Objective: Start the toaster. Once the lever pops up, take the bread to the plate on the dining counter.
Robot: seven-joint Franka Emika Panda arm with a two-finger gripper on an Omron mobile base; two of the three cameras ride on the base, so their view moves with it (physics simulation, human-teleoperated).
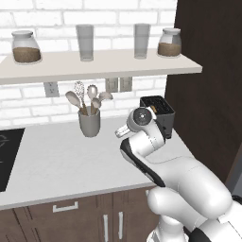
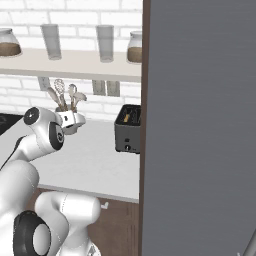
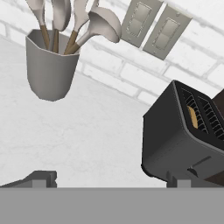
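My gripper (image 3: 109,178) hangs open and empty above the worktop (image 1: 56,160), fingertips (image 3: 41,177) spread wide, nothing between them. The toaster (image 3: 183,131) sits ahead and off to one side of it, at the worktop's back right corner by the dark panel (image 1: 208,85), with the bread (image 3: 191,117) down in a slot. I judge the lever is my first target; I think it is the small tab low on the toaster's near face, though I can't be sure. I'd swing across, line one finger above it and press straight down, staying well apart from the utensil cup (image 1: 89,124).
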